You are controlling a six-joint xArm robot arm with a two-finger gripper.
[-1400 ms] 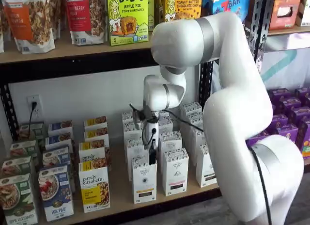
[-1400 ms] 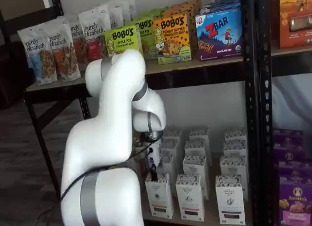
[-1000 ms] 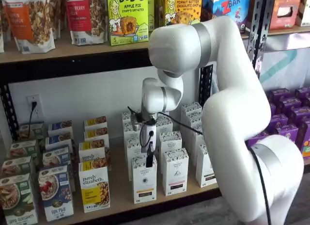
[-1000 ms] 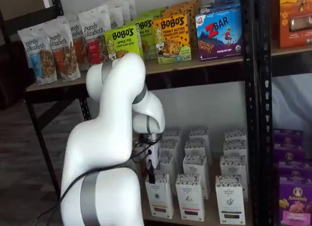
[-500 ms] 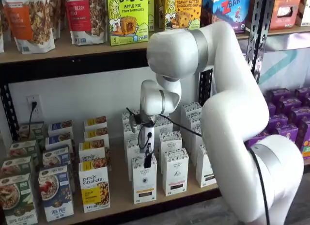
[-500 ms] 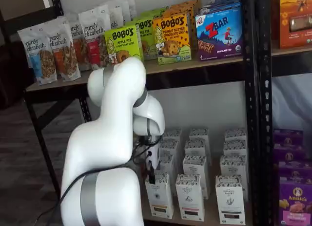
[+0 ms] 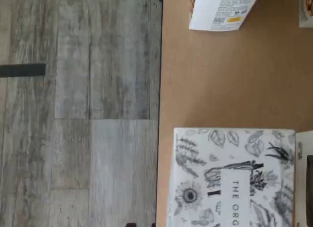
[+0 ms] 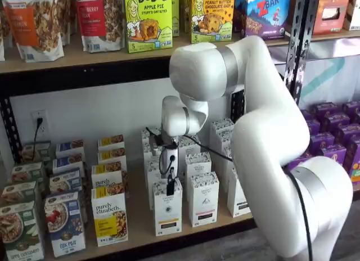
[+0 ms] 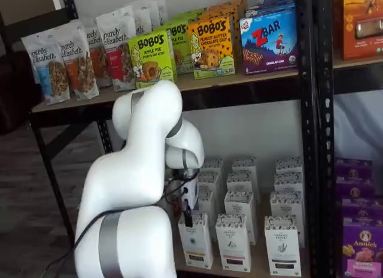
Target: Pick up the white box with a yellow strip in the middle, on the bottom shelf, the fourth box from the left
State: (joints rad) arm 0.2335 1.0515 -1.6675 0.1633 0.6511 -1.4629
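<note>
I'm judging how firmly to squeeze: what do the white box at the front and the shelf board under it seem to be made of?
The white box looks like thin matte printed cardboard: crisp folded edges, no glare. The shelf board looks like smooth unvarnished fibreboard or pale wood, an even tan with no shine; which one is unclear.
</note>
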